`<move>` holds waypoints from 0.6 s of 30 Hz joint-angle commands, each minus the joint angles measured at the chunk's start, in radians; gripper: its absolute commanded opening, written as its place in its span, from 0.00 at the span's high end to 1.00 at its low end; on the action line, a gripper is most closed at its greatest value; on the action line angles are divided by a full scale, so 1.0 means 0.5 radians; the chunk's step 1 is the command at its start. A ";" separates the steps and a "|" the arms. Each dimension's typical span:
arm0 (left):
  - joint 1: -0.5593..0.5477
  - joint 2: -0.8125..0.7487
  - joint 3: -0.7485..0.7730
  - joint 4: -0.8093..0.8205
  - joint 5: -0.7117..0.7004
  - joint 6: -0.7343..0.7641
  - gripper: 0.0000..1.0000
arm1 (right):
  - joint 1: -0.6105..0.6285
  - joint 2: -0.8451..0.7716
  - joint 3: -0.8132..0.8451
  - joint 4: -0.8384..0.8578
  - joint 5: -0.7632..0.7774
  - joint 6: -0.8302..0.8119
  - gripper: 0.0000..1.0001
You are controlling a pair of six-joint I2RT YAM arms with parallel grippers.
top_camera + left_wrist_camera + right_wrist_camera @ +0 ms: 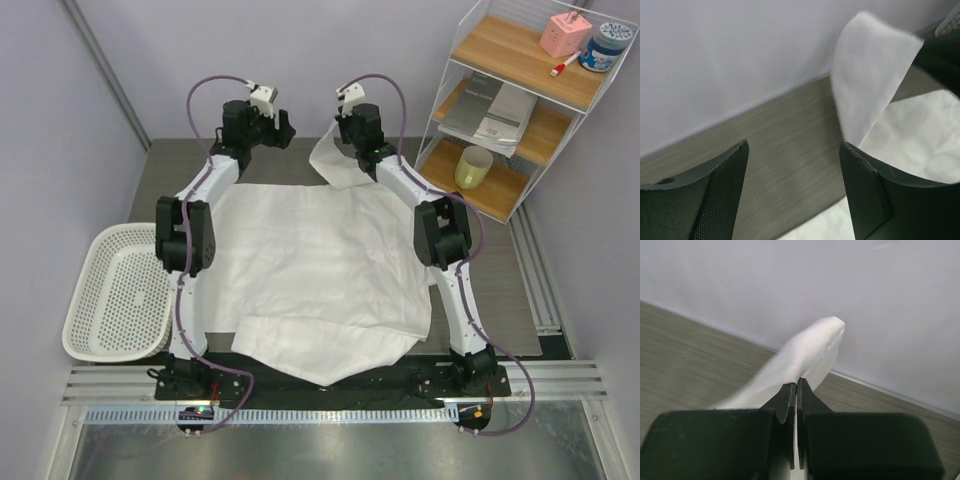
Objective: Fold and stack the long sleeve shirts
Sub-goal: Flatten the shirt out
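A white long sleeve shirt [320,270] lies spread across the table's middle, its near edge hanging over the front. My right gripper [342,138] [796,382] is shut on the shirt's far right corner [810,347] and holds that flap [335,165] up off the table near the back wall. My left gripper [284,129] [794,145] hovers just left of it, open, with bare table and a bit of the shirt showing between its fingers. The lifted flap [870,70] hangs beyond the left gripper's right finger [875,195]. Part of the right gripper [942,55] shows dark at that view's right edge.
A white perforated basket [115,290] sits at the table's left edge. A wire shelf [520,100] stands at the right with booklets [495,110], a yellow cup [473,167], a pink box [565,35] and a blue jar [607,45]. The back wall is close behind both grippers.
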 commanded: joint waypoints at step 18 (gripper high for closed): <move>0.277 -0.090 0.158 -1.636 0.032 0.794 0.29 | 0.004 -0.180 0.185 0.744 0.783 -0.826 0.99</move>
